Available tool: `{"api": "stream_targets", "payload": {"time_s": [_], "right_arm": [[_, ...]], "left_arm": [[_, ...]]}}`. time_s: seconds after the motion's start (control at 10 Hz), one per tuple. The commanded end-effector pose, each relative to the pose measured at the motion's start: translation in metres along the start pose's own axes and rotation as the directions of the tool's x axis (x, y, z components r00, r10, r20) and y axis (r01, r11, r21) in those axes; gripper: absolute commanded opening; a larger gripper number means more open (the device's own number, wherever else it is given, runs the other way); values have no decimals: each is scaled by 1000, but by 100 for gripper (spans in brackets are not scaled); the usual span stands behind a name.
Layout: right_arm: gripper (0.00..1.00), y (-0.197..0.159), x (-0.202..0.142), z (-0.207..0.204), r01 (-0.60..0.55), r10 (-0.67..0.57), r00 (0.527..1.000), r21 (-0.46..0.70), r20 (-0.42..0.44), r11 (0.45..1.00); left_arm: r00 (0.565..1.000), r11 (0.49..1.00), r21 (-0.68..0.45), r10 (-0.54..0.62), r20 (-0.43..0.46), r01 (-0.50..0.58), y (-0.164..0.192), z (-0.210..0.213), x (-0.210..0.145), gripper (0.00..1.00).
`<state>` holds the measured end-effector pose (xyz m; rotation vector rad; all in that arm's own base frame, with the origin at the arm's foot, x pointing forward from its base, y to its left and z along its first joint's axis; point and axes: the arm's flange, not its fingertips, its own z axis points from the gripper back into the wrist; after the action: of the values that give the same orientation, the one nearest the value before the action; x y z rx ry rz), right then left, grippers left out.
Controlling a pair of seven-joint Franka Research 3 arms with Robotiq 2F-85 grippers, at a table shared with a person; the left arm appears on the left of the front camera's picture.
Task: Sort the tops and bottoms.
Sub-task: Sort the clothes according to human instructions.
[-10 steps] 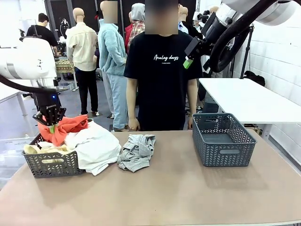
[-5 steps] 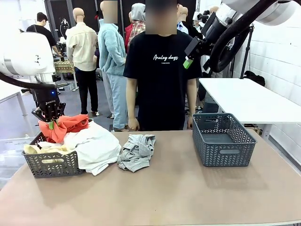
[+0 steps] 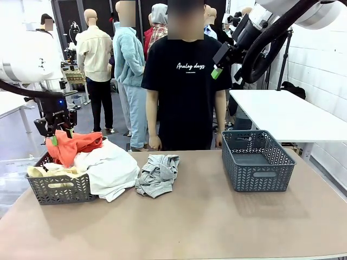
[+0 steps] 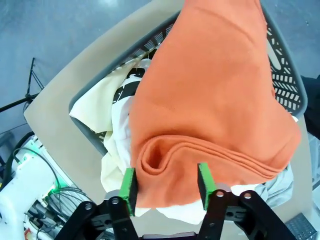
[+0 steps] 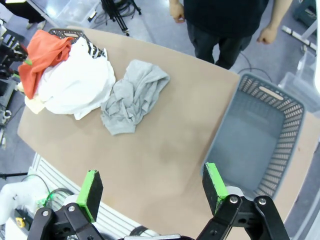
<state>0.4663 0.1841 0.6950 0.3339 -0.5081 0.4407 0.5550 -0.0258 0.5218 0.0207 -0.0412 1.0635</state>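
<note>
- While the surface [image 3: 217,216] looks unchanged, the right basket [image 3: 260,176] is empty, so sorting has barely begun.
- The orange garment [image 4: 210,100] lies atop the heap in the left basket [image 3: 57,189].
- The left hand [image 4: 166,174], pinched shut a second ago, now stands half-parted astride an orange fold, seemingly letting go.
- The right hand [image 5: 151,172] hangs wide, empty.

Tan table [image 3: 206,216], full basket [image 3: 58,189] left, grey garment [image 3: 158,174], empty basket [image 3: 259,176] right

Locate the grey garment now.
Front view: grey garment lies on the table left of centre, beside the white garment, with the empty basket farther right.
</note>
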Motion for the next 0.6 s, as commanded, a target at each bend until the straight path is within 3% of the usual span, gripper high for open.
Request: {"api": "stream_targets", "payload": {"time_s": [0.0, 0.5], "right_arm": [[100, 1, -5, -2, 10, -10, 1000, -8, -2, 1000], [100, 1, -5, -2, 10, -10, 1000, -8, -2, 1000]], "left_arm": [[1000, 999, -19, 26, 16, -26, 4, 13, 2, 100], [1000, 999, -29, 29, 3, -29, 5, 22, -1, 100]]}}
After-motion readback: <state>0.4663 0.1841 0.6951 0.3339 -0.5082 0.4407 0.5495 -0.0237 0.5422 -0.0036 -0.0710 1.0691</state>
